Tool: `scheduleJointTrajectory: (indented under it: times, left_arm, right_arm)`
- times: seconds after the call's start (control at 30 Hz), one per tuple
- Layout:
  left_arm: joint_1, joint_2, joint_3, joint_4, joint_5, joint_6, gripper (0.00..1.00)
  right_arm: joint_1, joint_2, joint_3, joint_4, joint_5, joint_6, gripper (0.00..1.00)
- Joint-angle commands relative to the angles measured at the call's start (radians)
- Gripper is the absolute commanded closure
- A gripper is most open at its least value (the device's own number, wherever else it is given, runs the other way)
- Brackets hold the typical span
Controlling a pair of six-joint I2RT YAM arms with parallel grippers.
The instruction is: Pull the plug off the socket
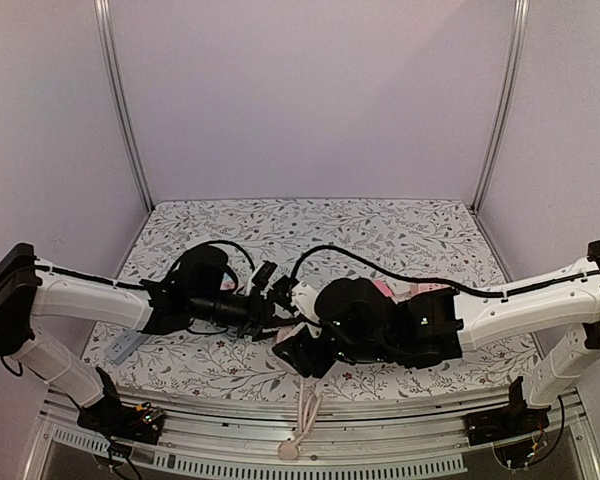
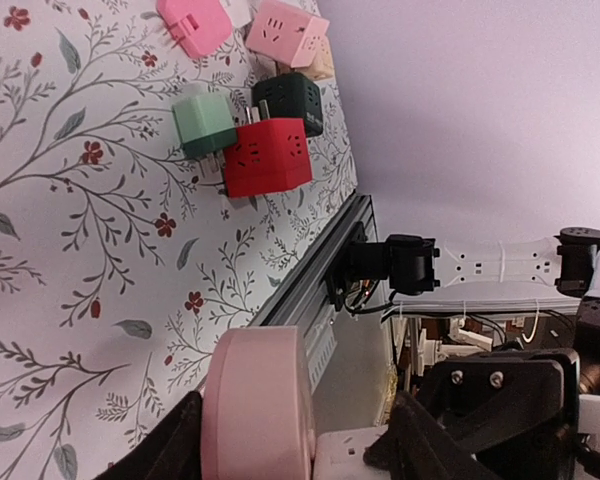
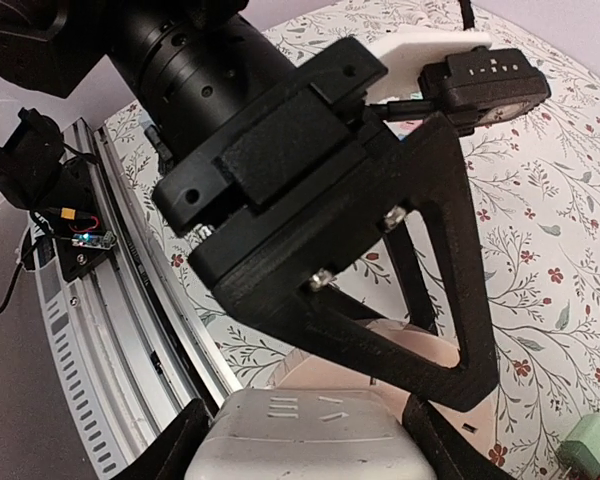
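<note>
A round pink socket sits between my left gripper's fingers, which are closing on it. A white plug is held between my right gripper's fingers and sits against the socket's face. The plug also shows in the left wrist view, touching the pink body. In the top view both grippers meet near the table's front edge, left and right. A pink cable hangs down over the front rail. The joint between plug and socket is mostly hidden by the fingers.
Several cube adapters lie close together on the floral table: pink, pink, green, red and dark. The aluminium front rail runs just beside the grippers. A grey object lies at the left.
</note>
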Motion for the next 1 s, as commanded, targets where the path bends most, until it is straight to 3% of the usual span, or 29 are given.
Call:
scheduleJointTrajectory:
  times: [0.0, 0.43, 0.97]
  left_arm:
    - [-0.068, 0.027, -0.031, -0.017, 0.094, 0.013, 0.47]
    - [-0.068, -0.009, -0.043, 0.006, 0.057, 0.004, 0.68]
    - [-0.066, -0.026, -0.05, -0.009, 0.058, 0.017, 0.77]
  right_arm:
    - [-0.016, -0.071, 0.019, 0.155, 0.061, -0.018, 0.63]
    - [-0.068, -0.114, -0.078, 0.23, 0.0, 0.066, 0.64]
    - [-0.143, -0.062, -0.051, 0.21, -0.121, 0.153, 0.64]
